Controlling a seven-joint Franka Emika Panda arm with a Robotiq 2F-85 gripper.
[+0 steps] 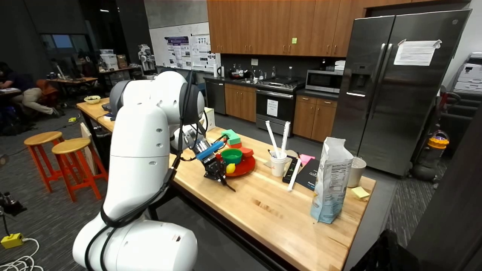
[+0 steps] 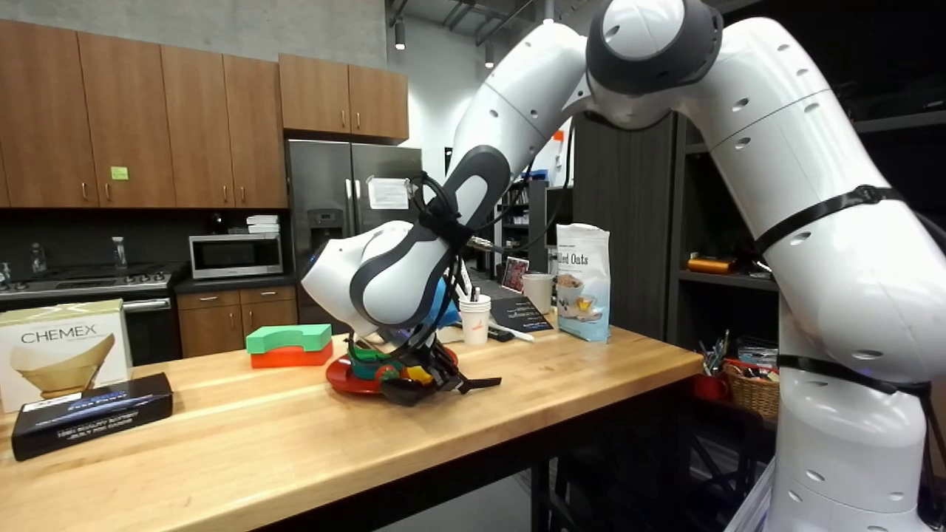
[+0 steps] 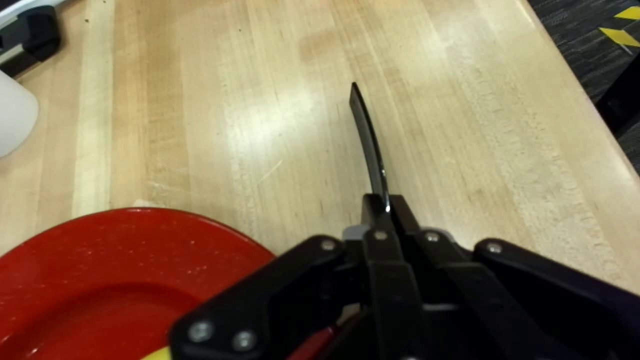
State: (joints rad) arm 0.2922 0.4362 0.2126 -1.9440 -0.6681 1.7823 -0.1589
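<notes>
A wooden counter (image 3: pixel 210 125) fills most of the wrist view. At the lower right of centre, the tool (image 3: pixel 385 212) is clamped on a black utensil (image 3: pixel 370 145), whose slender end points toward the upper centre; a red plate (image 3: pixel 110 245) occupies the lower left corner.

Bright, mostly even indoor light covers the pale tabletop (image 3: pixel 280 115), with soft white glare on its wood in the wrist view. Ceiling lamps (image 2: pixel 400 34) glow in an exterior view; a back wall (image 1: pixel 22 34) sinks into darkness in an exterior view. A glint edges the thin black strip (image 3: pixel 368 140). Nearest the lens, the tool (image 3: pixel 386 209) looks blurred. Wide-angle stretch makes the refrigerator (image 1: pixel 399 101) lean outward.
</notes>
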